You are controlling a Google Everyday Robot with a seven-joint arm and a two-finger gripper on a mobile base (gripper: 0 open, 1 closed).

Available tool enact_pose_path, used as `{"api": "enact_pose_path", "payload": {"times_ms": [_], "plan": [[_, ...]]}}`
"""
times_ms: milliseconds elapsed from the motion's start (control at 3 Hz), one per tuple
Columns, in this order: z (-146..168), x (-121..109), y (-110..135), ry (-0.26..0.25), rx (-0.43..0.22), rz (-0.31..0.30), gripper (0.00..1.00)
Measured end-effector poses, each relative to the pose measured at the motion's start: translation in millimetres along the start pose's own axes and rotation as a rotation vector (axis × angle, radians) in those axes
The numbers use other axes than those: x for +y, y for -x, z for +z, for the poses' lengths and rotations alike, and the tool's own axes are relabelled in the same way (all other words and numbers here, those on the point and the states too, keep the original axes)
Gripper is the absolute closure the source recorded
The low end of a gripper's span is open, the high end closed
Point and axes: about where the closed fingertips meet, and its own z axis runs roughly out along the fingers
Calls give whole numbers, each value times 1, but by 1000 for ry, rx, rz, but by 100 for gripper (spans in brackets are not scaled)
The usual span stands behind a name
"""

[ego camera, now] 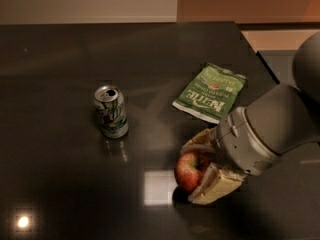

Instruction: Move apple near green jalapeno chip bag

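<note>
The red apple with yellowish patches rests on the dark table, near its front. My gripper is around it: one pale finger lies behind the apple and the other finger in front, both pressed against it. The grey arm comes in from the right. The green jalapeno chip bag lies flat behind the gripper, a short way beyond the apple.
A green-and-white soda can stands upright to the left of the apple. The table's right edge runs just beyond the chip bag. A bright light reflection lies on the table left of the apple.
</note>
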Motion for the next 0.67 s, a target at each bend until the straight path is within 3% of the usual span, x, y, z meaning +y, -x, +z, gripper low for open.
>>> {"api": "enact_pose_path", "payload": {"times_ms": [333,667], "plan": [[-29,-31,-15,-83,-1,63,100],[-51,-62,-35,-131,4,111,100]]}}
